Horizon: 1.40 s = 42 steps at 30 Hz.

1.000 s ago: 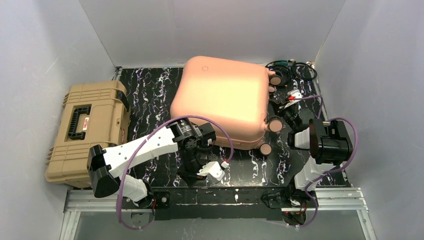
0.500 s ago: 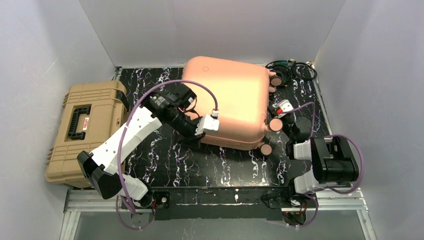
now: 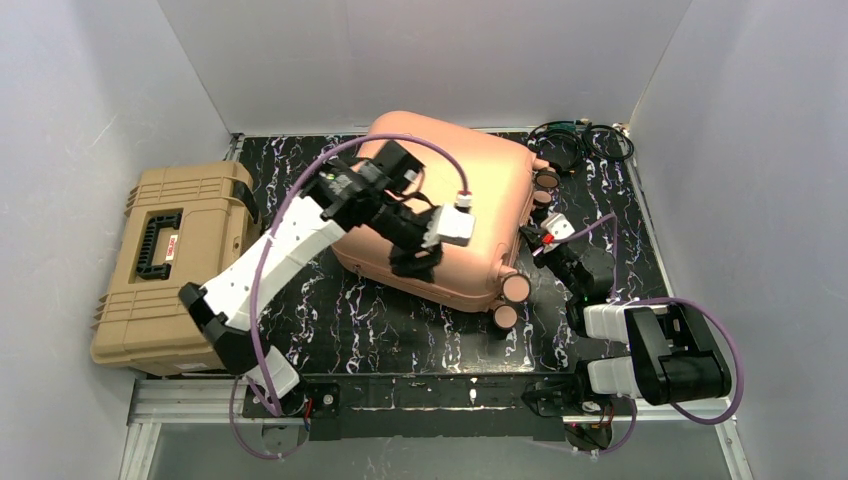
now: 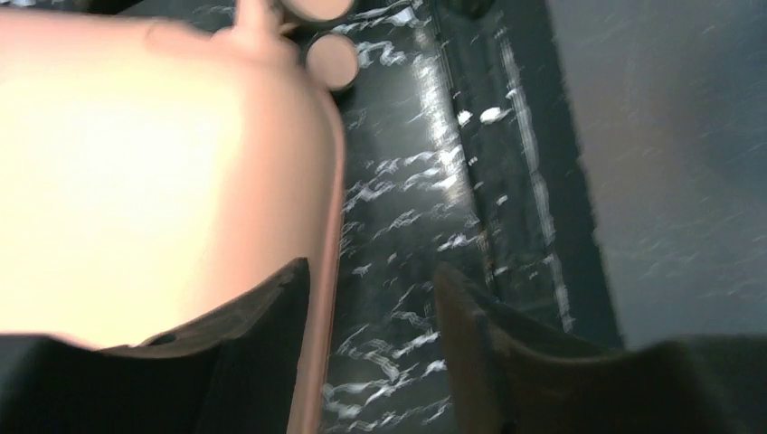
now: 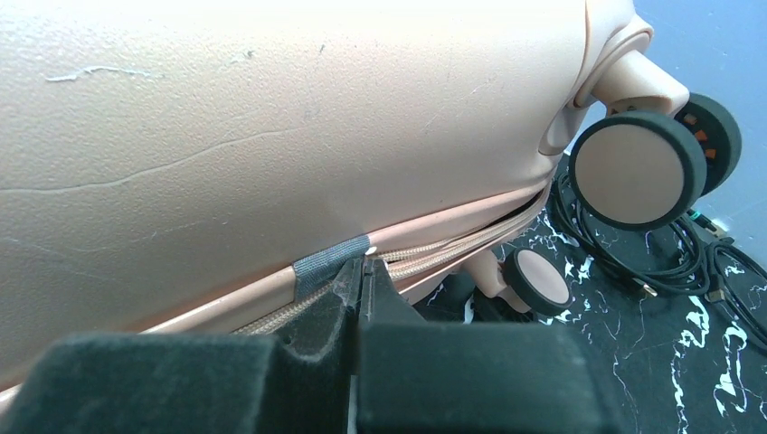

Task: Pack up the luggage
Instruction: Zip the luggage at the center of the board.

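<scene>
The luggage (image 3: 490, 195) is a closed peach-pink hard-shell suitcase lying skewed on the black marbled mat (image 3: 400, 325). My left gripper (image 3: 415, 262) hangs open above its near-left edge. In the left wrist view (image 4: 371, 303) one finger sits over the shell (image 4: 136, 181) and the other over the mat, the rim between them untouched. My right gripper (image 3: 535, 238) is shut at the wheel end. Its tips (image 5: 362, 267) press on the zipper seam of the luggage (image 5: 271, 108) beside a grey tape tab (image 5: 330, 259); whether anything is pinched is hidden.
A tan ribbed toolbox (image 3: 170, 265) with a black handle stands at the left edge. Black cables (image 3: 585, 140) lie coiled at the back right, also close to the wheels (image 5: 638, 167) in the right wrist view. White walls enclose three sides.
The left arm swung from the front of the mat up over the suitcase and opened its jaws. The suitcase turned, its wheel end swinging nearer. The right arm drew back, its gripper staying shut.
</scene>
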Motion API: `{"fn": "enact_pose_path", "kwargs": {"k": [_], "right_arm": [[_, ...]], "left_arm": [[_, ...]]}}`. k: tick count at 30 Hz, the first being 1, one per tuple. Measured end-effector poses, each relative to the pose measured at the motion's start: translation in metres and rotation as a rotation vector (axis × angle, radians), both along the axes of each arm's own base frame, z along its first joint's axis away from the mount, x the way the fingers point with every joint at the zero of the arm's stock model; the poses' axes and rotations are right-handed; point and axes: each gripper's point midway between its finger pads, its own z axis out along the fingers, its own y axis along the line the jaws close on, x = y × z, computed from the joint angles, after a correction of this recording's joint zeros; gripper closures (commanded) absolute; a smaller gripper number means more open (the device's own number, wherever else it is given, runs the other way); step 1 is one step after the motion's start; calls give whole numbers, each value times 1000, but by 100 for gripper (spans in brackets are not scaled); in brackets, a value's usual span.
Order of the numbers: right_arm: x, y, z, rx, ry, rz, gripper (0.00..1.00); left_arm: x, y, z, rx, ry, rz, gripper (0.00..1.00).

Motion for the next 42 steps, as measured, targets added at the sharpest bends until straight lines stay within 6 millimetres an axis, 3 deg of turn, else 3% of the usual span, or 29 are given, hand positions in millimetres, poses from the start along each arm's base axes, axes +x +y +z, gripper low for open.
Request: {"fn": "enact_pose_path", "kwargs": {"k": [3,10,15,26,29,32,36,42], "right_arm": [[0,-1,0,0,4,-8,99],[1,-13,-2,6,24,-14,99],[0,-25,-6,11,51,-7,99],[-7,-40,-7,21,74,28,99],[-7,-41,-7,24,77,31,99],[-8,-42,-7,27,81,33,99],[-9,-43,-8,27,86,34,99],[-10,-44,-8,4,72,46,99]], "left_arm": [[-17,-28,-5,11,2,-106,24],[-40,-89,-27,41,-2,-260,13],[-31,-116,-48,70,-60,-257,11],[20,-161,-83,118,-276,-153,10],[24,-167,-89,131,-321,-153,24],[26,-170,-95,149,-368,-167,54],[17,-167,-102,186,-369,-199,100],[9,-163,-103,206,-343,-253,100]]}}
